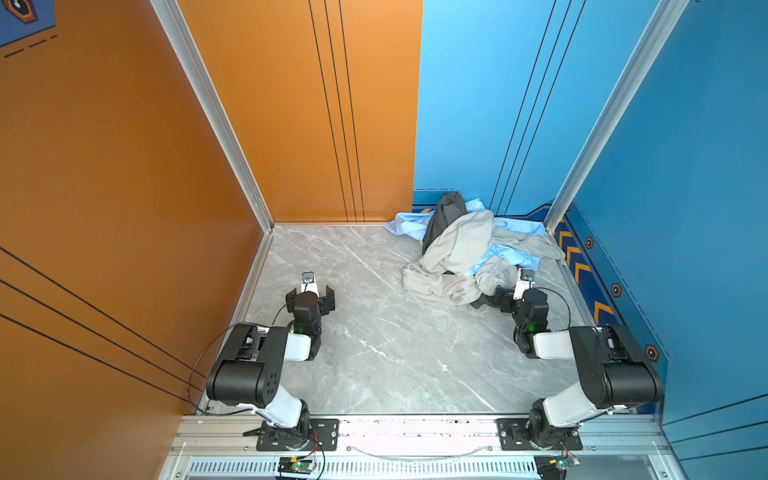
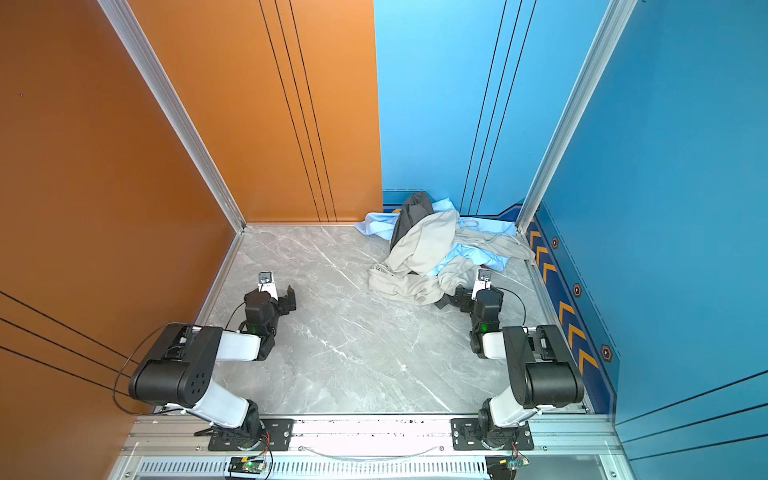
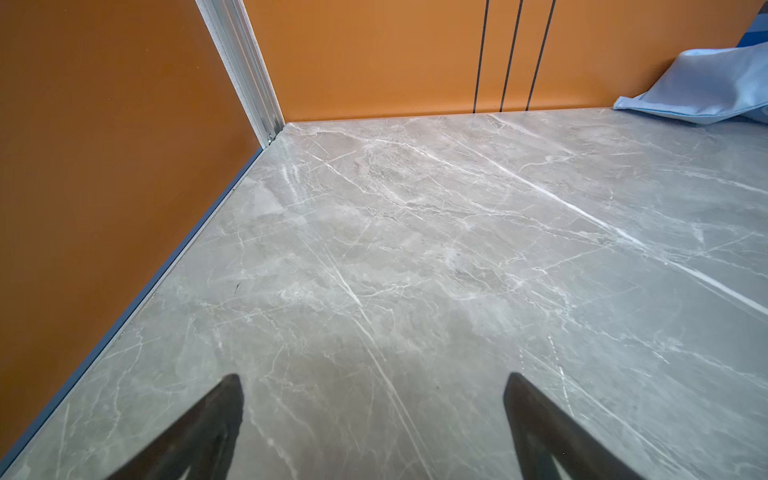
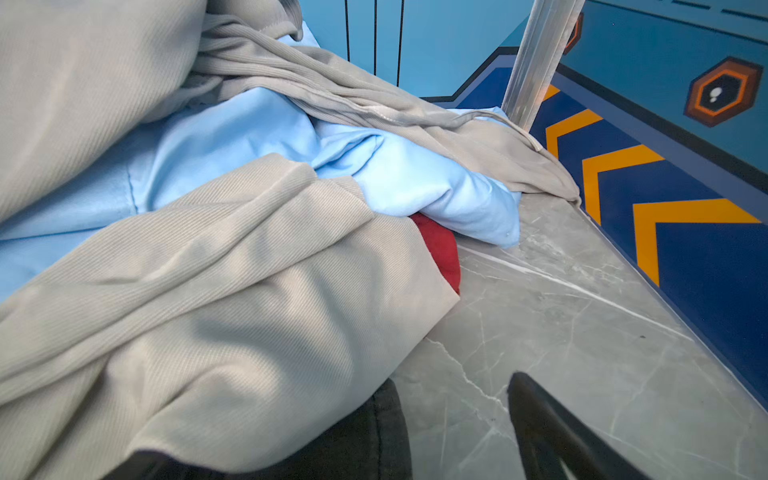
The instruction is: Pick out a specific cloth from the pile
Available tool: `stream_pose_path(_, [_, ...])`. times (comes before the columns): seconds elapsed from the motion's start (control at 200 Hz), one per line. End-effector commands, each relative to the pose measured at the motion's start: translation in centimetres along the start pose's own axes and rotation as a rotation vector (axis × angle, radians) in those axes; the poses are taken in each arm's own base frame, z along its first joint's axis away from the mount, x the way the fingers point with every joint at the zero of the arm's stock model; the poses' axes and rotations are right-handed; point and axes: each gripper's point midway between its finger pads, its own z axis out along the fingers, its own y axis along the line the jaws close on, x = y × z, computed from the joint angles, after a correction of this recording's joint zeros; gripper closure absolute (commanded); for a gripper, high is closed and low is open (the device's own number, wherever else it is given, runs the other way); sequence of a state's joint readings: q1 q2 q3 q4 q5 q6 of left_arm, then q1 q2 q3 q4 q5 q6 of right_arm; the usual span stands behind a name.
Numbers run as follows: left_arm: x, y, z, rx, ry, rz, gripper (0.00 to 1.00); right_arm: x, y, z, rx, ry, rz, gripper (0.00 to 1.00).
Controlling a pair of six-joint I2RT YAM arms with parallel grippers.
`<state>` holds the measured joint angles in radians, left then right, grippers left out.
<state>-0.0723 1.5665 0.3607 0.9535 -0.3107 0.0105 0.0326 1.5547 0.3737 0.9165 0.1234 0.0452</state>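
Observation:
The pile point(image 1: 469, 245) of light grey, light blue and dark grey garments fills the back right corner in both top views. The dark red cloth point(image 4: 440, 253) shows only as a small fold in the right wrist view, tucked under a light grey garment point(image 4: 232, 291) and a light blue cloth point(image 4: 415, 183). My right gripper point(image 1: 496, 296) is open at the pile's near edge. One of its fingers point(image 4: 540, 419) is over bare table; the other is hidden under the grey garment and a dark fabric edge point(image 4: 374, 436). My left gripper point(image 1: 309, 297) is open and empty over bare table, well left of the pile.
The grey marble table point(image 1: 374, 340) is boxed in by an orange wall point(image 1: 124, 208) on the left, a half orange, half blue wall point(image 1: 685, 208) behind and a blue wall to the right. An aluminium post point(image 4: 536, 62) stands in the corner just past the pile. A corner of the blue cloth point(image 3: 706, 87) reaches toward the orange back wall.

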Motion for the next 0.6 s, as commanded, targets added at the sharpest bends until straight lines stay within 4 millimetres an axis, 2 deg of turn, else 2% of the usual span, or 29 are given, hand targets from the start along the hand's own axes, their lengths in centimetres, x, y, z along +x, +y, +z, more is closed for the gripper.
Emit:
stream_pose_path(0.0, [-0.36, -0.19, 0.01, 0.010, -0.013, -0.006, 0.02, -0.06, -0.08, -0.04, 0.000, 0.003, 0.012, 0.00])
stream_pose_path(0.596, [-0.37, -0.24, 0.05, 0.014, -0.013, -0.006, 0.02, 0.00, -0.10, -0.05, 0.001, 0.004, 0.012, 0.00])
